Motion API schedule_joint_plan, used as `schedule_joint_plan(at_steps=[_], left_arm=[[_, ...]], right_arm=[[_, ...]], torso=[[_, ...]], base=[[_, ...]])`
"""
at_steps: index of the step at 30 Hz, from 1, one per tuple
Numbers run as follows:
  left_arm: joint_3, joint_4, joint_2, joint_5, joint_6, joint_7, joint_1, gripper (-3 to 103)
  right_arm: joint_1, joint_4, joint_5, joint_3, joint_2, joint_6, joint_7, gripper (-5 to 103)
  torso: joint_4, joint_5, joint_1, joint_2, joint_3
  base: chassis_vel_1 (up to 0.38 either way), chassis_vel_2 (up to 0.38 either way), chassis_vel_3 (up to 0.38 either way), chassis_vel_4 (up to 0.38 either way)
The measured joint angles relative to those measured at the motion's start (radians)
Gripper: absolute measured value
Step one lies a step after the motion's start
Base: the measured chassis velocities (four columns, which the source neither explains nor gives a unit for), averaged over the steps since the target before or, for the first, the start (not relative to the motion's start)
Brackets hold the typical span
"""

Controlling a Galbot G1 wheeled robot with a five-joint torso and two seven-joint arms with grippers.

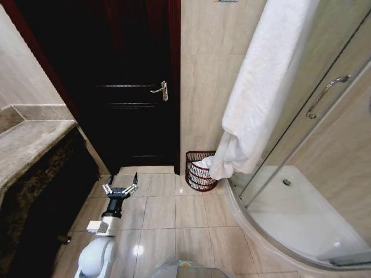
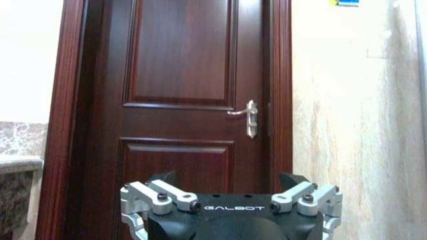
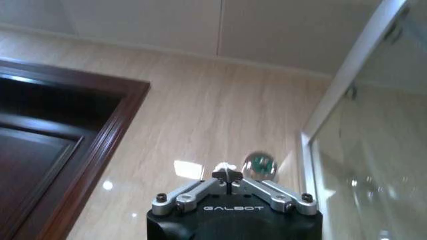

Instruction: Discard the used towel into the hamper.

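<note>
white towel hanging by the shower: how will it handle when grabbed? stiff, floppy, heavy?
Probably floppy: the towel hangs in long folds and bunches at its lower end above the hamper. Likely bulky, since it is long and wide. It should sag and trail below any single pinch.

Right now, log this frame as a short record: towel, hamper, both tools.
towel: white, hanging, lower end at hamper rim
hamper: on floor, between door and shower
left tool: open, low, facing door
right tool: shut, pointing upward
towel in hamper: cannot tell
</note>
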Motion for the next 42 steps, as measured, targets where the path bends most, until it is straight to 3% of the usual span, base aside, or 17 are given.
schedule_joint_plan(at_steps=[9,29,42], left_arm=[[0.002,0.0,0.005,0.014,0.047,0.0,-0.012,100],[-0.002,0.002,0.003,0.019,0.044,0.015,-0.019,100],[0.003,-0.009,0.005,0.025,0.047,0.018,-0.018,100]], right_arm=[[-0.035,0.048,0.009,0.0,-0.013,-0.018,0.011,0],[-0.022,-0.032,0.008,-0.012,0.039,-0.016,-0.004,0],[-0.067,0.038,0.04,-0.022,0.007,-0.037,0.013,0]], torso=[[0.0,-0.0008,0.003,0.006,0.004],[0.0,-0.0005,0.048,0.105,0.057],[-0.0001,-0.0004,0.079,0.175,0.096]], base=[[0.0,0.0,0.0,0.0],[0.0,0.0,0.0,0.0],[0.0,0.0,0.0,0.0]])
